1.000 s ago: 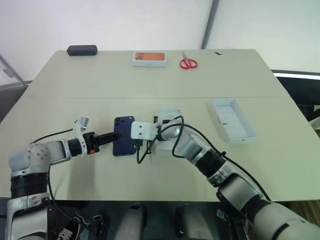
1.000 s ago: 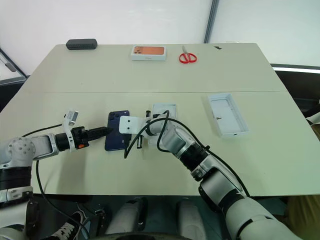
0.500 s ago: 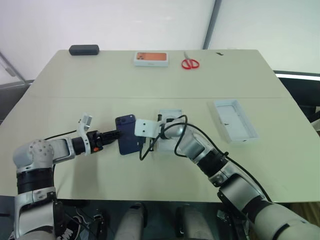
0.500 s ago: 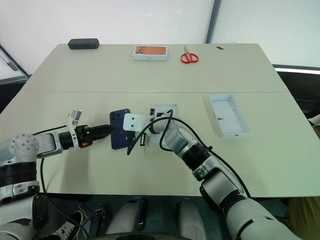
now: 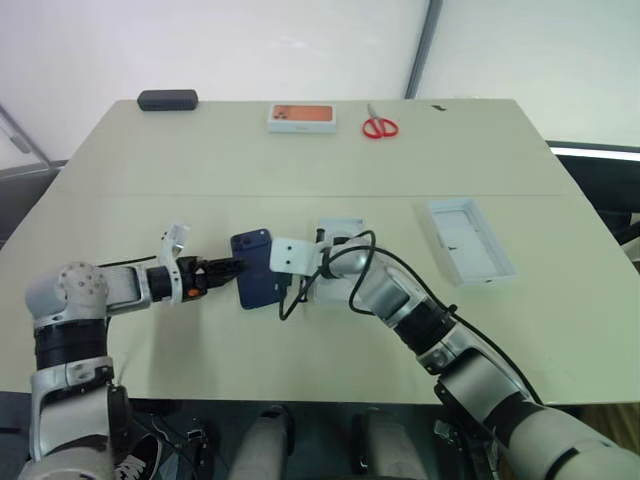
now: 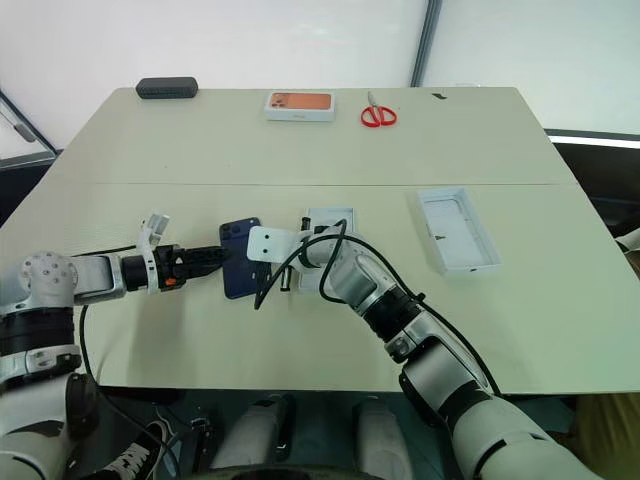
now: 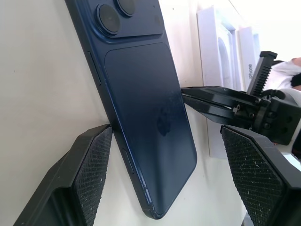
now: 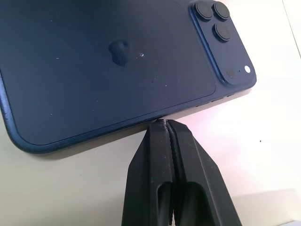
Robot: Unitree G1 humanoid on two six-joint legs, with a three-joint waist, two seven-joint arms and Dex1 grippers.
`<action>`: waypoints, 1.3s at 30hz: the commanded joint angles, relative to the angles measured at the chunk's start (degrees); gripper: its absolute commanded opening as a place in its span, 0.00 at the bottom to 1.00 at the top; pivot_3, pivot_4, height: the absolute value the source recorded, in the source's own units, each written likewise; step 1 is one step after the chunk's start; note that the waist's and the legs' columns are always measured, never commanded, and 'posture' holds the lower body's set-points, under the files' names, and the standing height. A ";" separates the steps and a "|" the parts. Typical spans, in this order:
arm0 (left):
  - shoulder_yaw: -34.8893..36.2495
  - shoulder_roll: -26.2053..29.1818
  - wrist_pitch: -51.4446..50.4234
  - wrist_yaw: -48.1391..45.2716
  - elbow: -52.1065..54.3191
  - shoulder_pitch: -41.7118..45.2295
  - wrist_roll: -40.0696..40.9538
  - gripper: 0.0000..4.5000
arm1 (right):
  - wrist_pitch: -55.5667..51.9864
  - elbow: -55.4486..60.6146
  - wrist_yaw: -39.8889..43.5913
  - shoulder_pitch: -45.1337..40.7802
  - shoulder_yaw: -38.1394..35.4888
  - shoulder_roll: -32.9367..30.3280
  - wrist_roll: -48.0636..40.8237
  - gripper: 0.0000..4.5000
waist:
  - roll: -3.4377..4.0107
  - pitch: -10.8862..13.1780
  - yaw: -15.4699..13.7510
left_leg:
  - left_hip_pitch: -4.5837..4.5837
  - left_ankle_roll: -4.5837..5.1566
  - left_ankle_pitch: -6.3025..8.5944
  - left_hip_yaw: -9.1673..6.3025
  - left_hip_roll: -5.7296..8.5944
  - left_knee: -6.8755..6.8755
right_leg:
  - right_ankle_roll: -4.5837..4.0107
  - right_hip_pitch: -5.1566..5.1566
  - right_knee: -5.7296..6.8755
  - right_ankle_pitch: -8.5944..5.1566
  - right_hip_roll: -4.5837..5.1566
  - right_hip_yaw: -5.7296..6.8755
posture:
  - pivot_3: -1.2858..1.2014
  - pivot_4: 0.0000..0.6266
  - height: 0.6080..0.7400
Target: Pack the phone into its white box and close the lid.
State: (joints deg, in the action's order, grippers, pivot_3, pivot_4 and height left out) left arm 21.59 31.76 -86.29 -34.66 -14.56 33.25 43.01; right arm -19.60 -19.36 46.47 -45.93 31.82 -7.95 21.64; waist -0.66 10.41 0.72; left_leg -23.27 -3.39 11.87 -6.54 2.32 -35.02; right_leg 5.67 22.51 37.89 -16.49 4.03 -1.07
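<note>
progress: early, nothing packed | phone (image 5: 257, 281) lies camera-side up on the surface (image 5: 300, 160), mid-left | left hand (image 7: 160, 183) spread around its near end | right hand (image 8: 165, 123) pressed together at its right edge | white box (image 5: 337, 258) just right | lid (image 5: 467, 240) far right, off

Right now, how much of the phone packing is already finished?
Nothing is packed yet. The phone lies face down on the table. The shut right gripper presses its long edge, and the open left gripper straddles it. Left to do: lay it in the white box and fit the lid.
</note>
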 commanded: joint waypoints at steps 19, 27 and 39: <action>1.52 -4.86 1.15 -0.40 2.22 -0.83 1.26 0.86 | 1.17 -0.05 0.65 0.74 1.48 1.69 -0.32 0.01 | -0.03 0.00 1.70 | -0.05 -0.11 -0.05 0.02 -0.06 0.10 | -0.01 0.15 0.02 0.01 -0.18 -0.08 | 0.52 0.24 1.00; 2.38 -1.78 3.73 -2.02 0.05 -2.62 1.58 0.86 | 1.25 0.00 0.62 0.88 1.59 1.55 -0.43 0.01 | -0.04 0.00 1.93 | -0.05 -0.17 -0.09 0.03 -0.14 0.20 | -0.04 0.26 0.05 0.02 -0.26 -0.14 | 0.52 0.24 1.00; 2.57 -3.88 6.14 -2.12 -0.26 -4.16 2.72 0.39 | 1.62 -0.01 0.65 0.93 1.80 1.21 -0.15 0.00 | -0.04 0.00 1.83 | -0.05 -0.17 -0.09 0.04 -0.14 0.22 | -0.04 0.27 0.05 0.02 -0.25 -0.16 | 0.52 0.24 1.00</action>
State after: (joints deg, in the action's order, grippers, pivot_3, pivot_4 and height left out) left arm 23.30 27.90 -80.93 -36.47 -15.30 28.87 44.77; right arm -18.06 -19.37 46.58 -45.71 32.83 -6.72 21.55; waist -0.70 10.41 2.55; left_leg -23.32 -3.57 11.78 -6.50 2.18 -34.81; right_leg 5.62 22.78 37.94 -16.47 3.79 -1.23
